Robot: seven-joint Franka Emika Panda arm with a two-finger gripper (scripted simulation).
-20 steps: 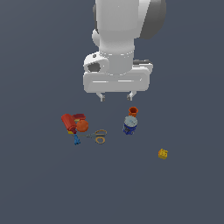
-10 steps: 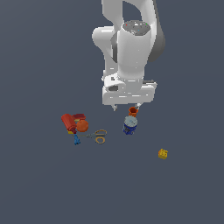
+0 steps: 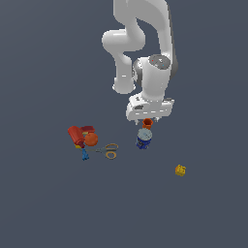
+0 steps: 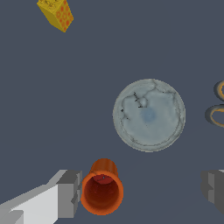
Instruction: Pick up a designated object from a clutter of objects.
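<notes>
The small orange cup (image 3: 147, 123) stands upright just behind the blue can (image 3: 144, 138) with a pale grey top. In the wrist view the orange cup (image 4: 102, 188) shows its hollow dark inside, close beside one finger (image 4: 68, 193); the other finger (image 4: 213, 185) is far off, so the jaws stand wide open. The gripper (image 3: 146, 121) hangs low right over the cup, empty. The blue can's top (image 4: 149, 114) fills the middle of the wrist view.
A red box (image 3: 77, 135), an orange ball (image 3: 91, 140) and a blue piece (image 3: 85, 154) lie together at the exterior view's left. Scissors with yellow-orange handles (image 3: 110, 151) lie between them and the can. A yellow block (image 3: 180, 170) sits apart at the right.
The arm has come down and moved toward the exterior view's right, bringing the open gripper down over the orange cup. The objects have not moved.
</notes>
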